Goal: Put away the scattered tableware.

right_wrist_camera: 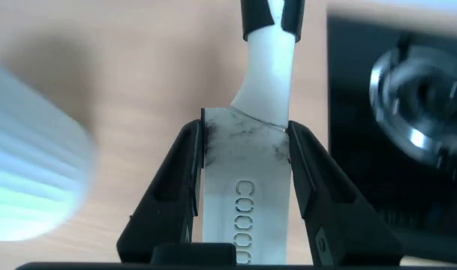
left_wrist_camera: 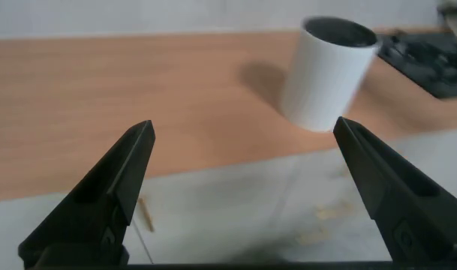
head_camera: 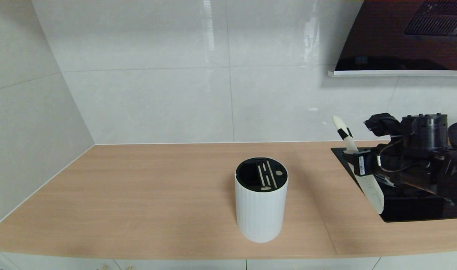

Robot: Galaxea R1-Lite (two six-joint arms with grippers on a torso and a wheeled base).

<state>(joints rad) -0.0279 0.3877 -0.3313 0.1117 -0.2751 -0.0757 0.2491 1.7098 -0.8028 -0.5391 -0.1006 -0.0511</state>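
One knife [head_camera: 372,189], white in blade and handle with a black band on the handle, is held in the right gripper [head_camera: 358,163]. The claw is clamped across the blade just below the handle, as the right wrist view shows, with the two black fingers [right_wrist_camera: 187,172] pressed on either side of the knife [right_wrist_camera: 247,187]. It hangs tilted over the right part of the counter [head_camera: 138,187], above the left edge of the black hob [head_camera: 412,210], handle up toward the back wall and tip down toward the front edge.

One white ribbed holder [head_camera: 261,202] stands upright on the counter near its front edge, somewhat right of the middle and well apart from the knife. Its black top has a larger opening and several narrow slots. Bare wood lies between it and the knife.

The left gripper [left_wrist_camera: 243,124] hangs with its claw spread wide and nothing in it, over the counter's front edge, with the holder [left_wrist_camera: 326,75] farther off and pale cabinet fronts [left_wrist_camera: 236,210] below.

The counter is light wood and runs into a corner at the left. The white tiled wall [head_camera: 176,75] rises behind it, and one dark range hood [head_camera: 401,37] hangs at the upper right above the hob.

Count: one knife, one holder, one hob, one hood, two grippers.
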